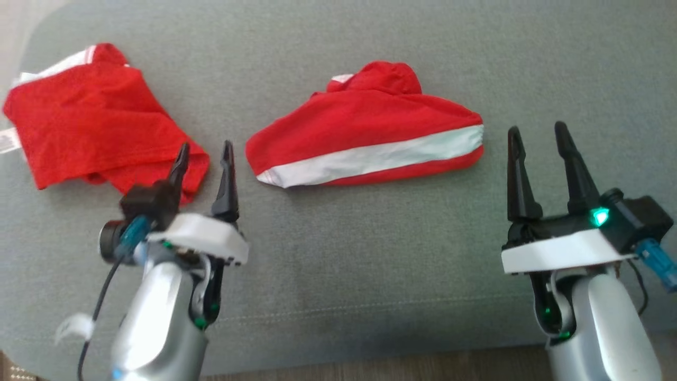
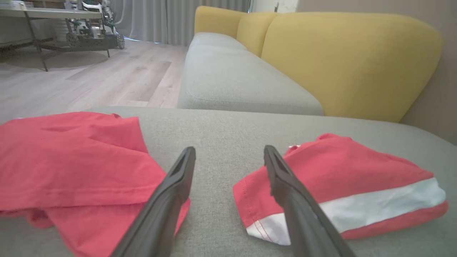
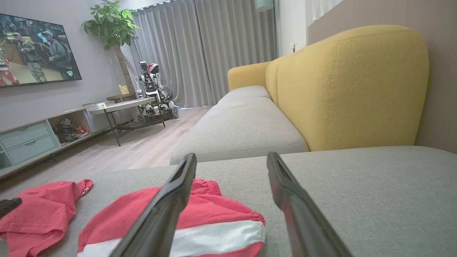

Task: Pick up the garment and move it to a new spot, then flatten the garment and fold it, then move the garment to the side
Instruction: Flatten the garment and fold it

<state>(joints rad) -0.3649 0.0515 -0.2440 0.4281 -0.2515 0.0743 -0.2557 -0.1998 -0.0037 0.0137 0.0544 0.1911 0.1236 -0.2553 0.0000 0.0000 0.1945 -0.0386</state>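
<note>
1. Where the grey cushion (image 1: 370,254) nears its left edge, the left garment (image 1: 90,127) lies rumpled. It is red, with white trim along its far side and a folded corner nearest the robot.
2. Just right of that corner, the left gripper (image 1: 205,149) is open, its two dark fingers spread with nothing between them. One finger overlaps the corner in the head view; whether it touches the cloth cannot be told. The left wrist view shows bare cushion in the gap between the fingers.
3. At the cushion's middle, apart from the first, lies the striped garment (image 1: 370,132). It is red, folded into a flat, rounded shape, with a broad white band running along its near side.
4. Right of it, across a strip of bare cushion, the right gripper (image 1: 536,130) is open and empty, fingers pointing away from the robot.
5. Beyond the cushion, to the right in the right wrist view, rises a yellow sofa back (image 3: 342,89).
</note>
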